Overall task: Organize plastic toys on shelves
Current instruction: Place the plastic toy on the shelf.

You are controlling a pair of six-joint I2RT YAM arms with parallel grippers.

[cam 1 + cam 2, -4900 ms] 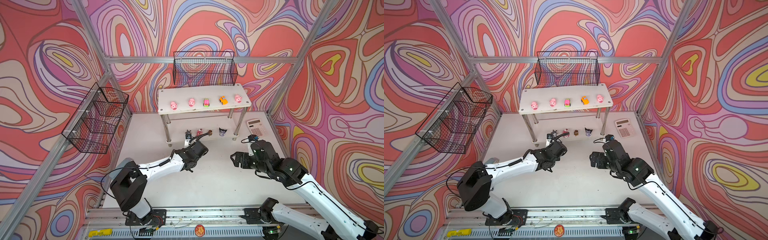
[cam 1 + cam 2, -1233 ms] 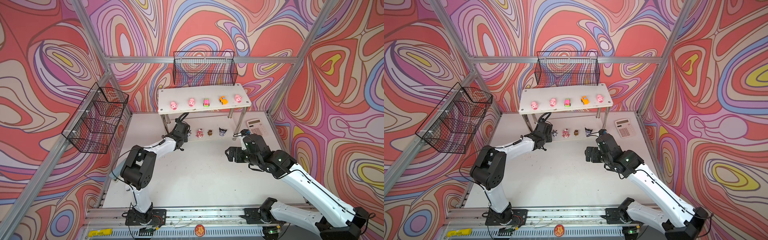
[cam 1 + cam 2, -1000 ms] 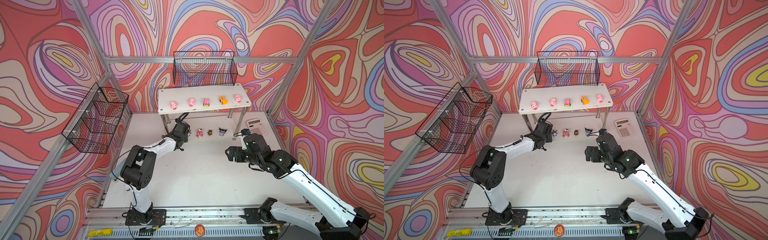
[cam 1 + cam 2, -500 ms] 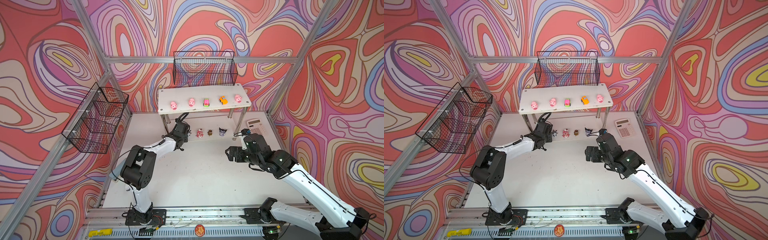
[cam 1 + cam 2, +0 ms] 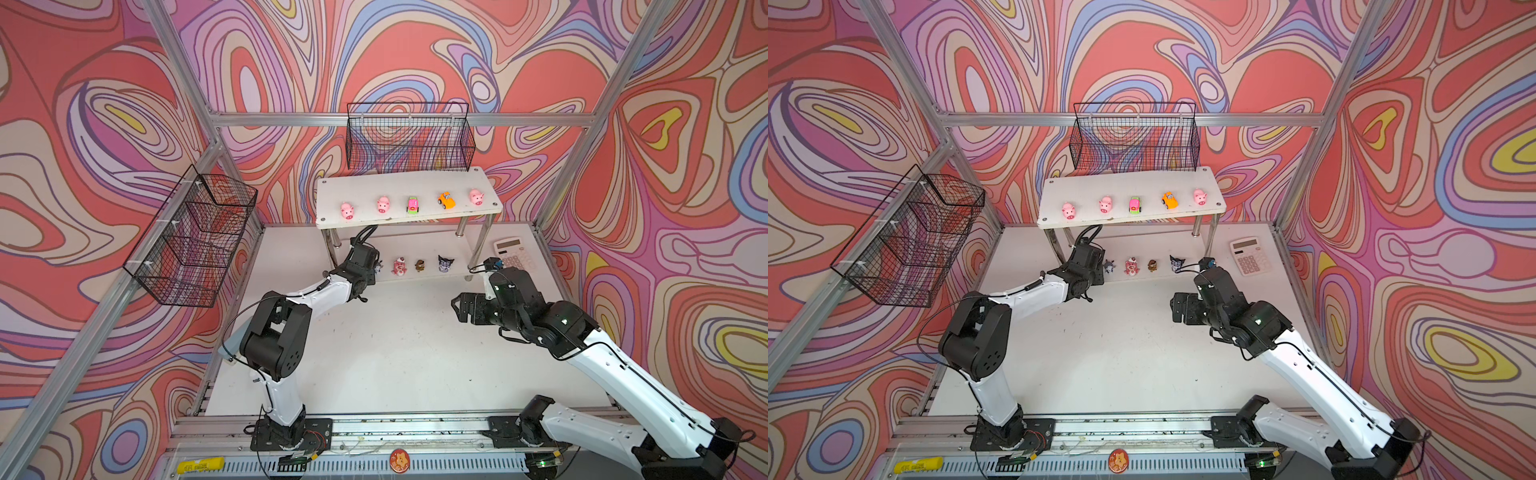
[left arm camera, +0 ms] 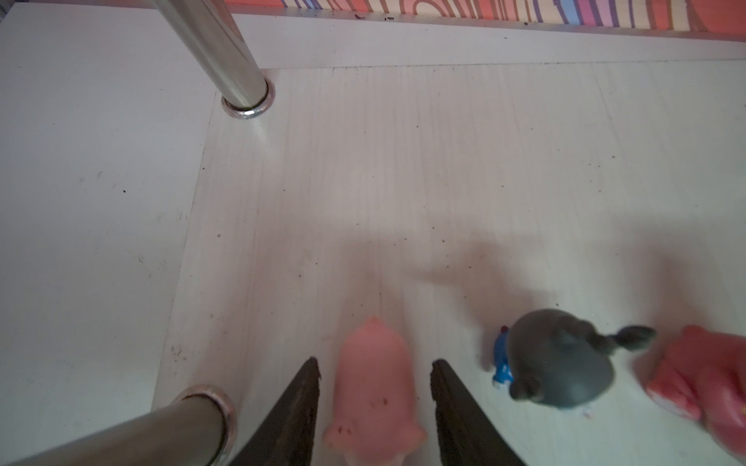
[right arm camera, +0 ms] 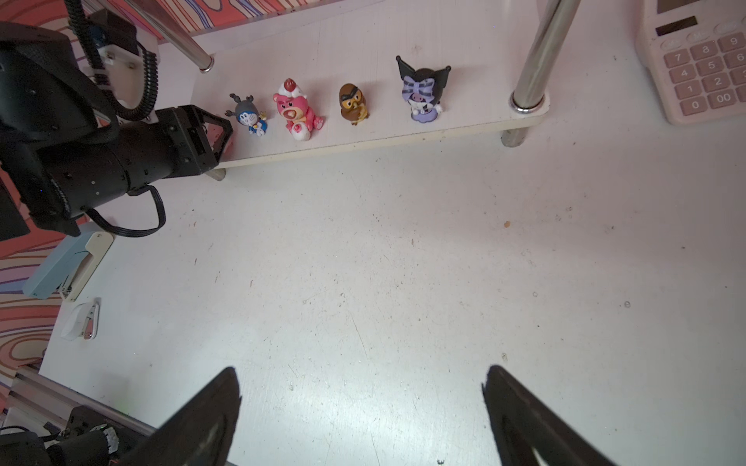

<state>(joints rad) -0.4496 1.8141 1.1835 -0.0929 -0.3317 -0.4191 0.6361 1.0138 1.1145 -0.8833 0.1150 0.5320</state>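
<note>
The shelves [image 5: 405,189] carry three pink pigs, a pink-green car [image 5: 412,205] and an orange car [image 5: 446,200] on the top board. On the lower board [image 6: 403,181] stand a grey figurine [image 6: 561,359], a pink bear [image 7: 296,109], a brown figurine [image 7: 353,103] and a dark horned one [image 7: 424,90]. At that board's left end lies a fourth pink pig [image 6: 373,387]. My left gripper [image 6: 374,361] is open around it, with a gap on each side. My right gripper [image 7: 361,387] hovers wide open over bare table, holding nothing.
A pink-keyed calculator [image 5: 513,253] lies right of the rack. A grey stapler [image 7: 66,266] and a small white object [image 7: 80,320] lie at the table's left edge. Black wire baskets [image 5: 409,137] [image 5: 193,237] hang on the back and left walls. Chrome legs [image 6: 218,52] stand left of my left gripper.
My left arm has reached from the open table to the lower board's left end. In the last second its jaws have parted from the pig. The right arm has hardly moved.
</note>
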